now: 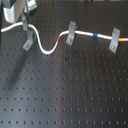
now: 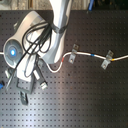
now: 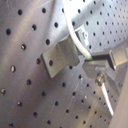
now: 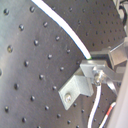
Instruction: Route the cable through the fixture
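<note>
Gripper (image 1: 26,26) pinching the long white flexible cable (image 1: 47,50) at the small grey bent metal fixture (image 1: 28,41), toward 10 o'clock in the first exterior view.

You are looking at a table (image 1: 75,95) of matt black metal, drilled all over with small holes; in the first wrist view it is catching a dull grey sheen (image 3: 25,60). The cable (image 1: 47,50) is showing as smooth white plastic, with a red-orange band (image 1: 60,38) and a blue band (image 1: 95,35). The fixture (image 3: 60,56) is reading as bent grey sheet metal, brushed and faintly shiny. The arm's shell (image 2: 30,30) is gleaming as glossy white plastic.
</note>
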Tool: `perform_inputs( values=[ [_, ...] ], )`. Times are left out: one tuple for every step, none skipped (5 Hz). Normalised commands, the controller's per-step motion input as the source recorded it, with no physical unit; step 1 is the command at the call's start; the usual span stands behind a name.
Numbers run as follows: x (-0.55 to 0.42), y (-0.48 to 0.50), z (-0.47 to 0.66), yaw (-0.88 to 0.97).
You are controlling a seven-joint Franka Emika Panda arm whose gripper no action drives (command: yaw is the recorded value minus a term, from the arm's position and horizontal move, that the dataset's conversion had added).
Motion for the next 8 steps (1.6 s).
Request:
perform_inputs(
  values=[
    [0.0,0.0,0.0,0.02],
    [-0.069,0.25,-0.21,0.24],
    [0.049,0.222,-0.3,0.26],
    [0.179,0.09,-0.3,0.35],
    [0.259,0.016,-0.07,0.41],
    [-0.007,-0.002,0.29,0.72],
    [-0.016,-0.015,0.28,0.79],
    [-0.468,-0.111,0.4,0.2]
  ],
)
